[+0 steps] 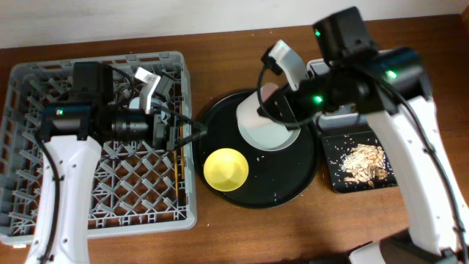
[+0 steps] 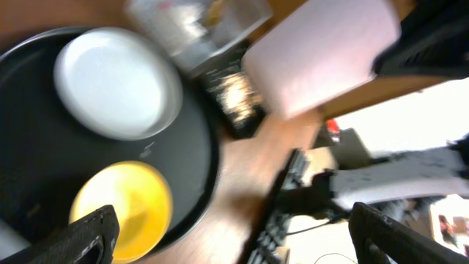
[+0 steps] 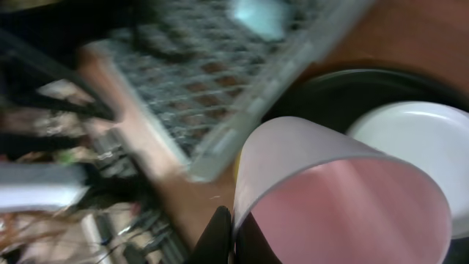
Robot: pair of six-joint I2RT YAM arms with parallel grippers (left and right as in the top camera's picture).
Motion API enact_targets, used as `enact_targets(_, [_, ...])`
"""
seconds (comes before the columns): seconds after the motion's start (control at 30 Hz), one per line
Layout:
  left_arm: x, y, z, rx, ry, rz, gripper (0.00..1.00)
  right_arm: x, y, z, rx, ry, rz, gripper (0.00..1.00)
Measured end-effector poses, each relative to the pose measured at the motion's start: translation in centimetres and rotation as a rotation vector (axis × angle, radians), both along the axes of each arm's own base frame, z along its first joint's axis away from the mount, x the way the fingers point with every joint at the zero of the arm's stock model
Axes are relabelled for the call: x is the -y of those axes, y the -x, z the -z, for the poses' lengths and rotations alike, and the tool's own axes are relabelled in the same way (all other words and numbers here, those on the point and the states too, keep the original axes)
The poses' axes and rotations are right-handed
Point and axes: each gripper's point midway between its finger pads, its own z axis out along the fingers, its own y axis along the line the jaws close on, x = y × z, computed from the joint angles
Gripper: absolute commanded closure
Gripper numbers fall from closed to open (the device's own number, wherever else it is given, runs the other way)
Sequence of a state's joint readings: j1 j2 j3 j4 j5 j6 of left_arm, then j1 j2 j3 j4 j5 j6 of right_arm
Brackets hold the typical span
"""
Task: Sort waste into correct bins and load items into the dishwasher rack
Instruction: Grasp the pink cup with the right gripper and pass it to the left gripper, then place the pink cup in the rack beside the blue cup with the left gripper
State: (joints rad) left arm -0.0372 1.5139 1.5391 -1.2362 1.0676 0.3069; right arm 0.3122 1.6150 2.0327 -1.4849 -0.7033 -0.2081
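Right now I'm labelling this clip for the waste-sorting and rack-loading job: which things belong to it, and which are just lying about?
Belong to the job: pink cup, yellow bowl, white plate, food scraps, black rectangular tray, clear tub, dishwasher rack.
Just lying about: round black tray, wooden table.

No writing or numbers can be read.

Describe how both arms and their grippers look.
Both the left arm and right arm have white tubular links, black joint housings with green lights, and thin black cables. The left gripper and right gripper are black with white parts.
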Motion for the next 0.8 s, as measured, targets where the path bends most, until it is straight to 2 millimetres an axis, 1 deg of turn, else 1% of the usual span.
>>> enact_targets(0.03, [0.5, 0.8, -1.3, 0.024, 0.056, 0.033, 0.01, -0.2, 0.9, -0.8, 0.011, -0.031, -0.027, 0.96])
enact_targets(0.07, [0.7, 1.3, -2.0, 0.038, 0.089, 0.052, 0.01, -0.4, 1.9, -2.0, 0.035, -0.069, -0.059, 0.96])
enact_targets(0.13, [1.1, 2.0, -3.1, 0.046, 0.144, 0.078, 0.01, -0.6, 3.3, -3.5, 0.067, -0.117, -0.094, 0.96])
enact_targets(0.2, [1.4, 2.6, -4.5, 0.064, 0.218, 0.11, 0.01, -0.9, 4.1, -4.4, 0.076, -0.163, -0.128, 0.96])
enact_targets(0.27, [1.6, 3.3, -5.7, 0.086, 0.27, 0.134, 0.02, -1.2, 4.4, -4.8, 0.078, -0.193, -0.154, 0.96])
enact_targets(0.37, [2.1, 4.7, -7.3, 0.129, 0.315, 0.174, 0.03, -2.1, 5.8, -6.5, 0.103, -0.3, -0.257, 0.96])
enact_targets(0.5, [4.4, 6.6, -7.6, 0.149, 0.333, 0.278, 0.06, -2.9, 6.9, -7.3, 0.107, -0.355, -0.32, 0.96])
enact_targets(0.53, [4.7, 6.8, -7.7, 0.159, 0.336, 0.292, 0.06, -3.2, 7.3, -7.4, 0.105, -0.36, -0.337, 0.96])
enact_targets(0.63, [5.3, 7.3, -7.7, 0.166, 0.339, 0.322, 0.1, -4.0, 8.3, -7.4, 0.103, -0.365, -0.379, 0.96])
enact_targets(0.67, [5.4, 7.4, -7.8, 0.166, 0.342, 0.327, 0.11, -4.0, 8.3, -7.4, 0.103, -0.362, -0.382, 0.96])
enact_targets(0.7, [5.4, 7.4, -7.8, 0.166, 0.344, 0.328, 0.15, -4.1, 8.4, -7.3, 0.105, -0.358, -0.384, 0.96])
enact_targets(0.8, [5.4, 7.5, -7.9, 0.169, 0.35, 0.332, 0.19, -4.4, 8.4, -6.8, 0.117, -0.328, -0.388, 0.96])
